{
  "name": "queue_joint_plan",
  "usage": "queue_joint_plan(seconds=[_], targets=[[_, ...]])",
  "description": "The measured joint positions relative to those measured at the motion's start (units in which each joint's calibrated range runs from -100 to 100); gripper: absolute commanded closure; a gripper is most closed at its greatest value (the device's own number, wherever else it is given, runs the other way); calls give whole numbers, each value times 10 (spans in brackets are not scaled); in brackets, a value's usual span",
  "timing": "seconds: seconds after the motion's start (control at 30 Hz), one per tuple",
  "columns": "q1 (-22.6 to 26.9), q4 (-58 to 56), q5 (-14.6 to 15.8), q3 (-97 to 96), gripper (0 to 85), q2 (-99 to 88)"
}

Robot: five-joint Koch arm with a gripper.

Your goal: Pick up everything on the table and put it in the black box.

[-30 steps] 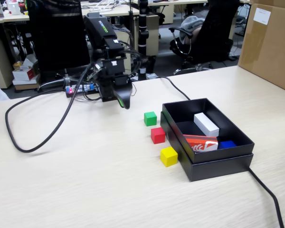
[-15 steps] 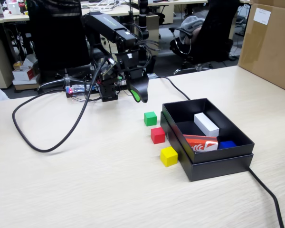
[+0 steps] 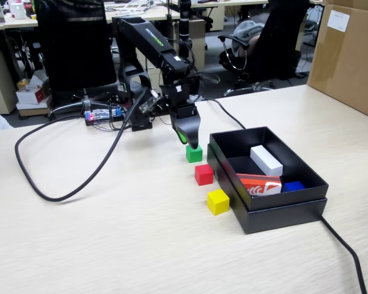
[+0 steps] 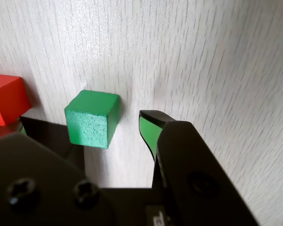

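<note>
fingers (image 4: 153,129) apart, green cube (image 4: 92,118) between, on table (image 4: 203,61)

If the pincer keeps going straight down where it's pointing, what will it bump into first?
Probably the green cube: the open pincer hangs just above it. In the wrist view the cube sits slightly off-centre between the jaws, so one jaw might touch the table beside it instead.

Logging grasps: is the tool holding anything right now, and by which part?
Nothing held. The tool is open above the table, with the green cube between its jaws, ungripped.
</note>
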Motion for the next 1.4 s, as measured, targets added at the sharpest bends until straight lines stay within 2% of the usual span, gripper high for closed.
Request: queue_joint_plan(seconds=[0.33,0.73,0.87,0.9,1.03,1.13,1.3,1.4], targets=[[15,16,13,11,384,71],[16,18,14,16,483,98],[15,30,13,18,584,109],[14,33,13,19,646,110],[10,36,13,23,754,114],[2,36,14,24,790,114],[-8,33,16,34,790,97],[-8,-9,16,87,790,43]])
